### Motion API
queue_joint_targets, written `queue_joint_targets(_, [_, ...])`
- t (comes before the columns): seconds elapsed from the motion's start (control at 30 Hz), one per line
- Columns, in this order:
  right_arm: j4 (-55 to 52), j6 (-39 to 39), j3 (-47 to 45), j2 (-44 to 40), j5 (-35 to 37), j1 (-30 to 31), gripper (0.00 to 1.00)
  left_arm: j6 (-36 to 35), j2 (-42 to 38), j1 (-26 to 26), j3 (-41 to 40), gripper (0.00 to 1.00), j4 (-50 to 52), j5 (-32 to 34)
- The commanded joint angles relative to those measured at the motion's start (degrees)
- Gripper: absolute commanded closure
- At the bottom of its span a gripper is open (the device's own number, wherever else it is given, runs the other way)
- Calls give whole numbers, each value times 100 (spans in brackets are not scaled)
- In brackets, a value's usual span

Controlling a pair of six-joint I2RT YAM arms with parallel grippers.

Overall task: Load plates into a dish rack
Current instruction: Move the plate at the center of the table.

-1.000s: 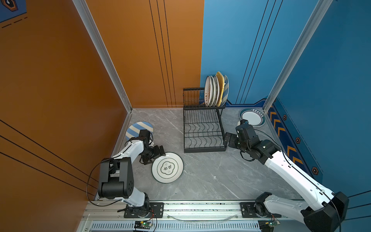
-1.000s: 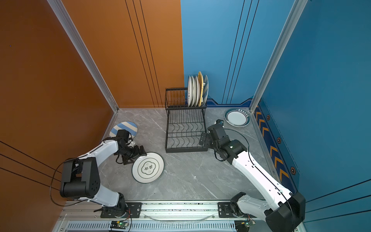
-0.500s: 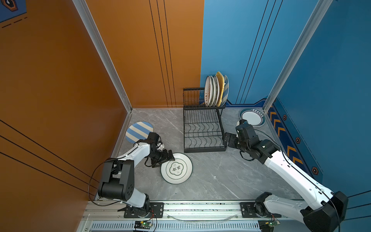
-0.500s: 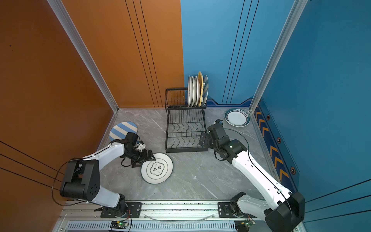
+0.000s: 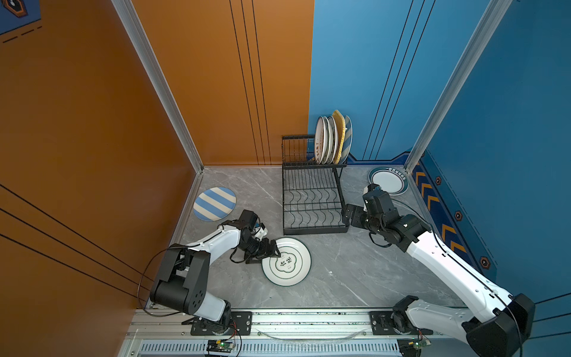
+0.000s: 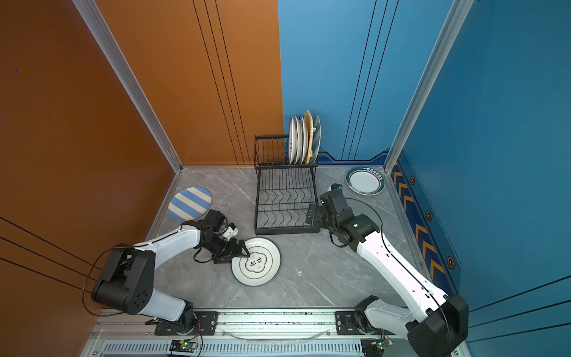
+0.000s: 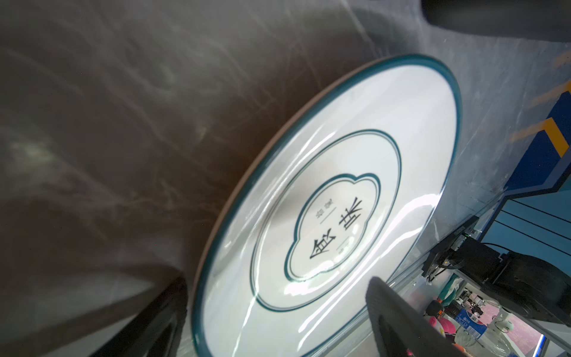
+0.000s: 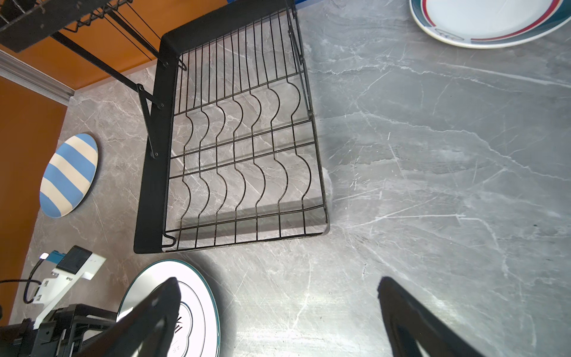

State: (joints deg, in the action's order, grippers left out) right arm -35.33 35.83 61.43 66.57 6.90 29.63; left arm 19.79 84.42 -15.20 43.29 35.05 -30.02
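A white plate with green rings lies flat on the grey floor in front of the black wire dish rack. My left gripper is open, and its fingers straddle this plate's near-left rim. Several plates stand upright in the rack's upper tier. A blue-and-cream striped plate lies at the left. A teal-rimmed plate lies at the back right. My right gripper hangs open and empty beside the rack's front right corner.
The rack's wavy lower tier holds nothing. Orange walls close the left and back, blue walls the right. A metal rail runs along the front edge. Bare marble floor lies between the white plate and the right arm.
The left gripper has travelled right and the white ringed plate has slid right with it. Its jaws have narrowed a little. The right arm has not moved.
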Motion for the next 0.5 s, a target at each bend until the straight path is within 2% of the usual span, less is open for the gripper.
queue_joint_targets(0.0, [0,-110,-69,-21,-164,-61,0,87,-192,-37,-89,12,-169,110])
queue_joint_targets(0.23, [43,-157,-146,-135,-319,-214,0,765,-536,-101,-661,27,-658,170])
queue_joint_targets(0.47, [61,-226,-162,-140,-551,-382,0,1366,-1006,-233,-1393,37,-1341,254])
